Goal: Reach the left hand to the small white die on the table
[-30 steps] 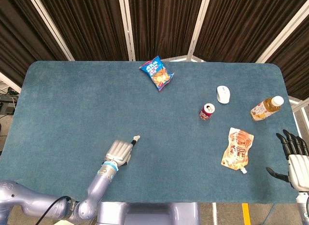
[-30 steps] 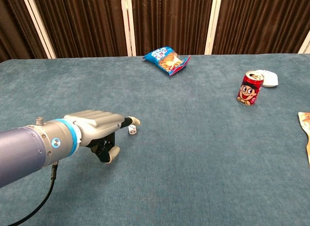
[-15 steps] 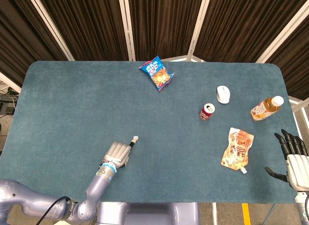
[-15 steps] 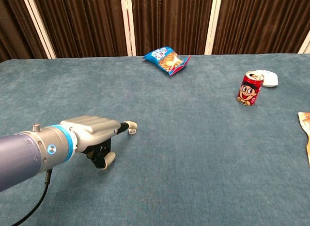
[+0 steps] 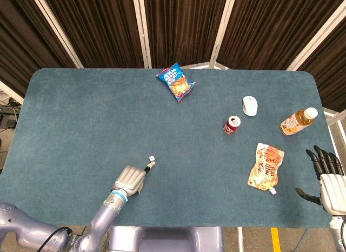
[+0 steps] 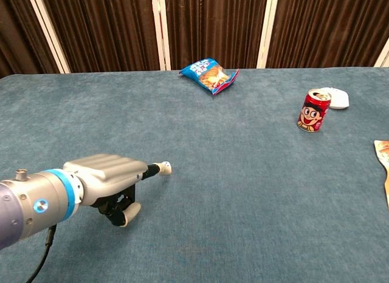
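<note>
Since 1 s ago your left hand [image 5: 130, 179] has pulled back toward the near table edge, and the die [image 5: 152, 157], which it hid in head view before, now shows clear. In head view the die sits on the blue table [image 5: 81, 117], just past the extended fingertip at about 1 o'clock from it, apart from it by a thin strip of cloth. In chest view the die still shows in part, right at the fingertip. Left hand [image 6: 103, 173]: one of the fingers points straight out toward the die, the rest curled under the palm, nothing held.

Right hand [image 5: 327, 173] is at the table's near right corner, 3 o'clock from the die and well apart, fingers spread, holding nothing.

Other stuff, all well away from the die: orange pouch [image 5: 266, 166] lying flat at 3 o'clock; red can [image 5: 231, 125] upright at 2 o'clock w/ white mouse [image 5: 250, 105] just beyond it; bottle [image 5: 298, 121] upright near the right edge; blue snack bag [image 5: 175, 82] at 12 o'clock near the far edge.
</note>
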Available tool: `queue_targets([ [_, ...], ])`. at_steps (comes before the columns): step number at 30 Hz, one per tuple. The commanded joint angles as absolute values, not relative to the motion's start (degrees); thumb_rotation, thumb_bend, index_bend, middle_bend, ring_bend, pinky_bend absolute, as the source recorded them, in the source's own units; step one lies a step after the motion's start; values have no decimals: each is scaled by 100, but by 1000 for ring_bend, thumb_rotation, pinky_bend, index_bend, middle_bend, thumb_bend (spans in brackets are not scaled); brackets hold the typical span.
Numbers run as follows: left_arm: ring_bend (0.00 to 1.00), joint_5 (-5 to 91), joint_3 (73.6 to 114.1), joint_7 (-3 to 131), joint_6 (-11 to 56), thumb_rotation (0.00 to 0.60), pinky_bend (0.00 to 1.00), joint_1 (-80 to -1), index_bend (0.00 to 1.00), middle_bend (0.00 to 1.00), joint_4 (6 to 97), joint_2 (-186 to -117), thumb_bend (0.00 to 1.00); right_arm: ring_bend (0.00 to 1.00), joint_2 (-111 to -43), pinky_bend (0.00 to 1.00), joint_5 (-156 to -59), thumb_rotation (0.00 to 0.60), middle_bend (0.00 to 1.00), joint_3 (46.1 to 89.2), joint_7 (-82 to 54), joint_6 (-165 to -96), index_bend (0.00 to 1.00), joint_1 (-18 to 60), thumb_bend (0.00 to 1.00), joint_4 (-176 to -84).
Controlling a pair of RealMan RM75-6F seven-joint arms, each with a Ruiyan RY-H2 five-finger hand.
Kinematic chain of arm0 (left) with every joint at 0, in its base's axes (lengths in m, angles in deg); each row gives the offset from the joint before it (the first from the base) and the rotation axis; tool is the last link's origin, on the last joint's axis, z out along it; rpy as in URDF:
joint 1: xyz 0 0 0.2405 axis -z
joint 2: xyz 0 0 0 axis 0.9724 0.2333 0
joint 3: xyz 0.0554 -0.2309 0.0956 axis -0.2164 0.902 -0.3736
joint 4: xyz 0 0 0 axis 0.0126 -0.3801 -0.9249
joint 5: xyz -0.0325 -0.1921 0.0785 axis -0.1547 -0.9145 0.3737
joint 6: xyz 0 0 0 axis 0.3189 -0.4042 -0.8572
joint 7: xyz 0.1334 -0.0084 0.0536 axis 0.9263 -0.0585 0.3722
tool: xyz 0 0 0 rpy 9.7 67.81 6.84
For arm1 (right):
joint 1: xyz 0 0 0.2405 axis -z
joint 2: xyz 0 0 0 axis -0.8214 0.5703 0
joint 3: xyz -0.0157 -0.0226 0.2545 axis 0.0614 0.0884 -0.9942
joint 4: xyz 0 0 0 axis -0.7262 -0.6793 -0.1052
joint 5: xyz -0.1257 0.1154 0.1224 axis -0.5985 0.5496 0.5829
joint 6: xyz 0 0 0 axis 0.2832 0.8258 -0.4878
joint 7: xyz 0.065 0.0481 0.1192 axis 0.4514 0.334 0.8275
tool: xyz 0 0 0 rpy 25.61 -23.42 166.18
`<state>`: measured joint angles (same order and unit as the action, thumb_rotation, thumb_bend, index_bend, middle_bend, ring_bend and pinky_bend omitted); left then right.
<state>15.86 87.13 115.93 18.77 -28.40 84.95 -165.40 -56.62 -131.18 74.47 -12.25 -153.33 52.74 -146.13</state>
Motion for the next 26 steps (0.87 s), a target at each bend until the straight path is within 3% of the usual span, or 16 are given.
queue_targets([
  [1,873,1916,8620,11436,1710,600,848,-2959,0,877,8693,-16369,655,0,-5671,0,-13136,600,0,7455,-1239,-15351,63,5283,5,-14613],
  [4,809,2538,8496,11253,1427,600,795,-3120,0,808,8927,-16148,657,0,-5683,0,-13138,600,0,7461,-1245,-15357,62,5289,4,-14589],
  [5,745,2858,8425,11204,1253,600,741,-3198,0,739,8992,-16054,656,0,-5685,0,-13131,600,0,7462,-1247,-15351,62,5290,4,-14581],
  [7,581,3530,8216,11117,899,600,622,-3379,0,552,9066,-15852,614,0,-5694,0,-13118,600,0,7452,-1264,-15329,63,5275,4,-14574],
  [9,306,4076,7967,11128,564,600,439,-3568,0,226,9102,-15620,510,0,-5702,0,-13115,600,0,7451,-1290,-15323,63,5271,5,-14573],
  [11,85,4462,7764,11093,275,600,257,-3763,0,35,9142,-15412,448,0,-5709,0,-13115,600,0,7454,-1311,-15316,63,5268,5,-14566],
  [12,17,4669,7613,11016,72,600,159,-3925,0,0,9190,-15235,427,0,-5714,0,-13105,600,0,7456,-1315,-15300,63,5265,5,-14567],
  [15,0,5202,7271,10575,-351,600,10,-4358,0,0,9212,-14807,382,0,-5712,0,-13098,600,0,7458,-1367,-15259,62,5245,4,-14602],
  [20,0,5633,6984,9916,-796,600,0,-4865,0,0,8940,-14375,288,0,-5746,0,-13176,600,0,7501,-1500,-15310,62,5267,5,-14634],
  [26,0,6294,6766,8924,-1438,600,0,-5583,0,0,8024,-14170,277,0,-5757,0,-13307,600,0,7539,-1578,-15445,62,5312,4,-14713],
])
